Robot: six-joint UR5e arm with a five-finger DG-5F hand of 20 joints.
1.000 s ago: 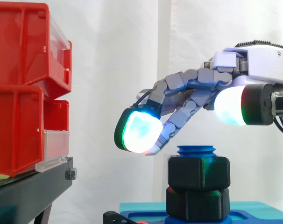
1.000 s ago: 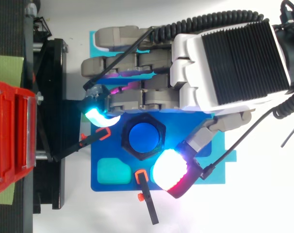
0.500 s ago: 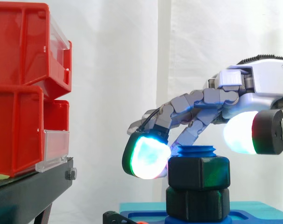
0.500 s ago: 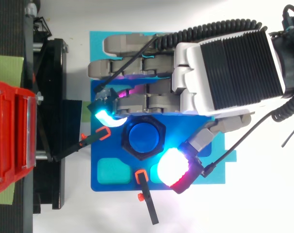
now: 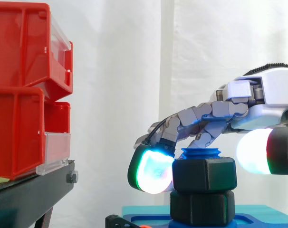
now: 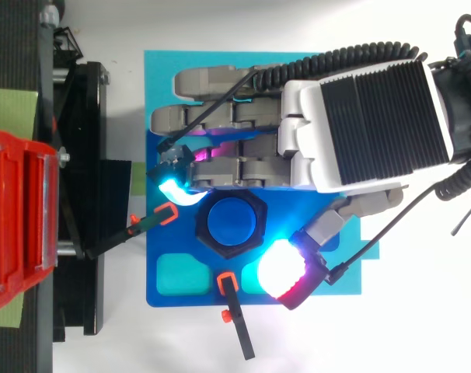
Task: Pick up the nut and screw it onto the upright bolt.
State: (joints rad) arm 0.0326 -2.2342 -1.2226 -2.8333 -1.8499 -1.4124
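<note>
A black hexagonal nut (image 5: 204,175) sits on the upright blue bolt (image 5: 200,153), above a second black hexagonal piece (image 5: 202,206) at the bolt's foot. From above, the nut's rim (image 6: 230,252) rings the bolt's blue top (image 6: 230,224). My hand (image 6: 368,116) hangs over them, its fingers gently curved and spread. One glowing fingertip (image 5: 151,171) sits at the nut's left face, touching or nearly so. The glowing thumb pad (image 5: 253,151) stays a little off the nut's right side and lies at its lower right (image 6: 280,268) from above. Nothing is clamped between them.
The bolt stands on a blue plate (image 6: 162,241) over a teal mat (image 6: 154,70). Two black clamps with orange tips (image 6: 165,214) (image 6: 228,284) lie by the nut. Red bins (image 5: 25,85) on a black stand (image 5: 34,190) rise at the left.
The hand has come down and drawn back to the right. Its glowing fingertip dropped from above the bolt's top to the level of the nut, beside its left face.
</note>
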